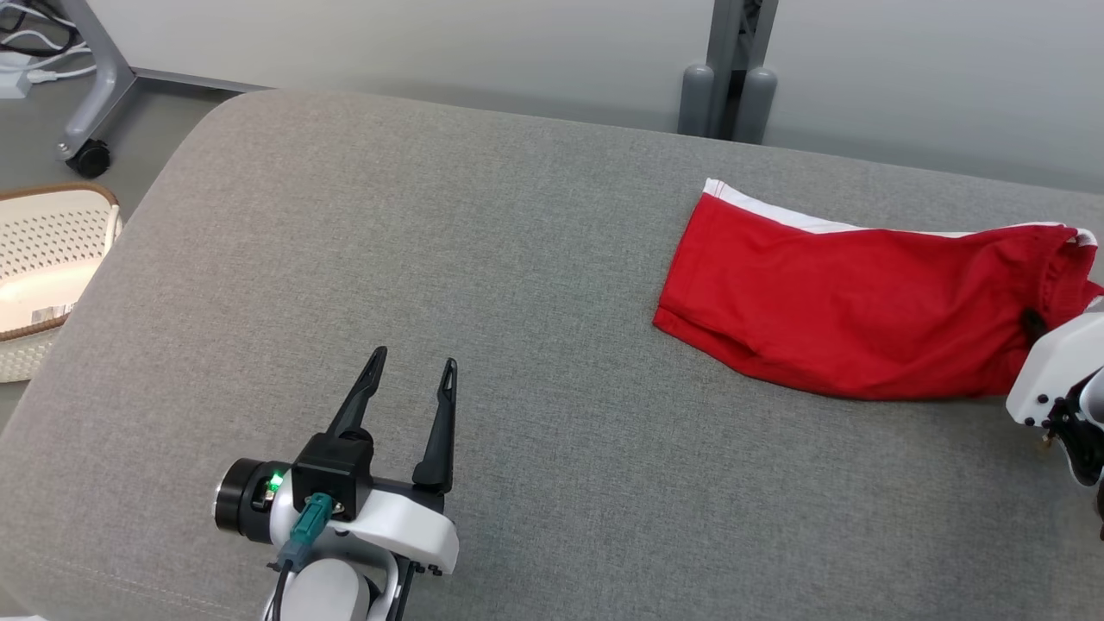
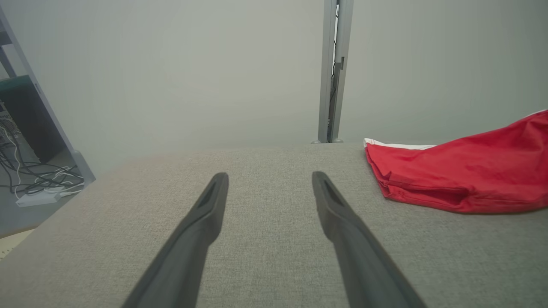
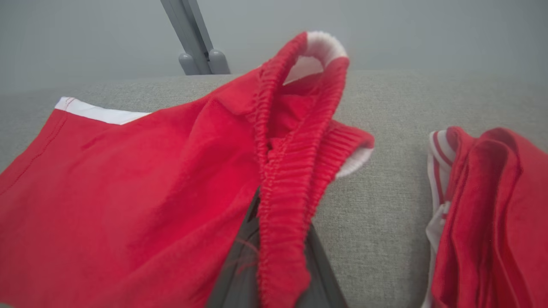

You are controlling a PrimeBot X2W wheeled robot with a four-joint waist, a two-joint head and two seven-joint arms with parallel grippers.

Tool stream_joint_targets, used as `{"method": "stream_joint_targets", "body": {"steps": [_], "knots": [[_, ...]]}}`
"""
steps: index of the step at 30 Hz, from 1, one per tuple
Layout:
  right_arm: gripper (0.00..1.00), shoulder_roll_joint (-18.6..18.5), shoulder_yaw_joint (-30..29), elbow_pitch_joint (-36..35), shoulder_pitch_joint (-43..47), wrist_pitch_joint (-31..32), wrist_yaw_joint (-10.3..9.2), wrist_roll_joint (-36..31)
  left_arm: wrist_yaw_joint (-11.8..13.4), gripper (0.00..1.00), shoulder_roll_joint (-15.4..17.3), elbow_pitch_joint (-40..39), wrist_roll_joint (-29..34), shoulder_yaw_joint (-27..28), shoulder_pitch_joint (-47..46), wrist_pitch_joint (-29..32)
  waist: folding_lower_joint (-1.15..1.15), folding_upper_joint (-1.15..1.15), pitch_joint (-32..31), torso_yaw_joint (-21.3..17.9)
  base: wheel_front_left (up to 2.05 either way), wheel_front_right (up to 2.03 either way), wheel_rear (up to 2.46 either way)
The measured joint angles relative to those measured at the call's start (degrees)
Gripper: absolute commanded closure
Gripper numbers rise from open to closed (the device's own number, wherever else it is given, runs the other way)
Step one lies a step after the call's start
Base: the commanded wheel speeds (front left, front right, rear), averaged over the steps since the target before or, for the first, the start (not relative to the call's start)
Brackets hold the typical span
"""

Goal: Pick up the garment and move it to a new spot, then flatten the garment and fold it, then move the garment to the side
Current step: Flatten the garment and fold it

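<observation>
The garment (image 1: pixel 845 293), red shorts with a white side stripe, lies on the grey padded table (image 1: pixel 431 216) at the right. Its elastic waistband end is lifted off the surface. My right gripper (image 1: pixel 1033 324) is at the head view's right edge, shut on that waistband. In the right wrist view the gathered waistband (image 3: pixel 282 205) runs up between the dark fingers (image 3: pixel 237 269). My left gripper (image 1: pixel 412 358) hovers low over bare table at the lower left, open with nothing between its fingers (image 2: pixel 205 214). The garment's hem (image 2: pixel 411 188) lies off to its right.
Another folded red cloth with white stripes (image 3: pixel 483 222) lies on the table just right of the held waistband. A white perforated basket (image 1: pixel 43 259) stands on the floor to the left. Behind the table are a grey post (image 1: pixel 729 95) and a wheeled frame leg (image 1: pixel 90 155).
</observation>
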Motion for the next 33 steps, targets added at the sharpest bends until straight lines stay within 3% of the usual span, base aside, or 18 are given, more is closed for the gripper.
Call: {"method": "stream_joint_targets", "body": {"steps": [11, 23, 33], "knots": [[1.00, 2.36, 3.14, 0.29, -4.17, -0.48, 0.00, -4.03, 0.54, 0.00, 0.00, 0.40, -0.89, -0.71, 0.01, 0.00, 0.00, 0.00, -0.31, 1.38, 0.00, 0.00, 0.00], [1.00, 6.11, 4.04, -5.35, -7.21, 2.34, 0.00, -0.25, 1.13, 0.00, 0.00, 0.62, -1.94, -2.34, -0.12, 0.00, 0.00, 0.00, 1.44, 3.05, 0.00, 0.00, 0.00], [1.00, 7.50, 6.62, -5.32, -10.21, 4.15, 0.00, -0.07, 1.71, 0.00, 0.01, 0.25, -3.36, -4.34, -1.29, 0.00, 0.00, 0.00, 4.36, 6.61, 0.00, 0.00, 0.00]]}}
